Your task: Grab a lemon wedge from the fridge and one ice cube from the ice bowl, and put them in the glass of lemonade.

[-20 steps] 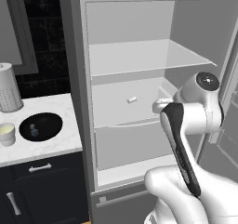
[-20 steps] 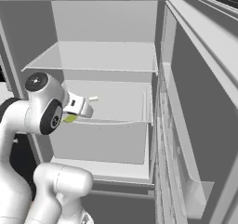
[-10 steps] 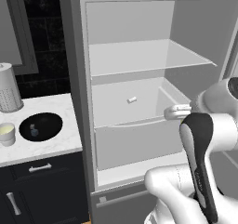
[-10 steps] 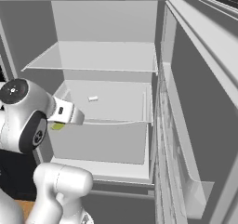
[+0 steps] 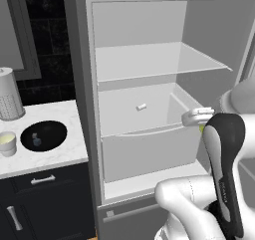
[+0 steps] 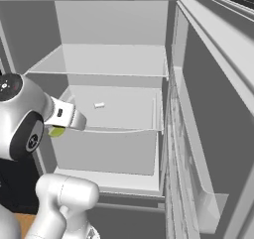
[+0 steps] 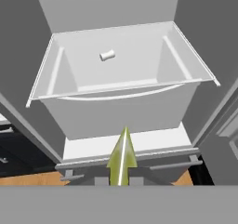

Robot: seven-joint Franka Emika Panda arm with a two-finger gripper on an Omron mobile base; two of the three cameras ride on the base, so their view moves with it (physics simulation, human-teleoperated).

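Note:
The fridge (image 5: pixel 79 84) stands open, pale shelves inside. My gripper (image 5: pixel 199 118) hovers just in front of its middle drawer (image 5: pixel 144 149), shut on the lemon wedge (image 5: pixel 201 128), a small yellow-green piece. The right base view has the gripper (image 6: pixel 74 120) at the drawer's left front corner, with the lemon wedge (image 6: pixel 57 131) under it. In the hand view the lemon wedge (image 7: pixel 122 155) points up from the gripper (image 7: pixel 122 179). On the counter to the left sit the black ice bowl (image 5: pixel 44 135) and the glass of lemonade (image 5: pixel 7 143).
A small white cylinder (image 7: pixel 107 55) lies in the drawer. The fridge door (image 6: pixel 213 109) stands open on the right. A tall perforated cylinder (image 5: pixel 9 100) stands behind the glass. Dark cabinets (image 5: pixel 45 204) run under the counter.
The hand has drawn back out of the fridge drawer toward the base, still holding the wedge. The white cylinder stays in the drawer.

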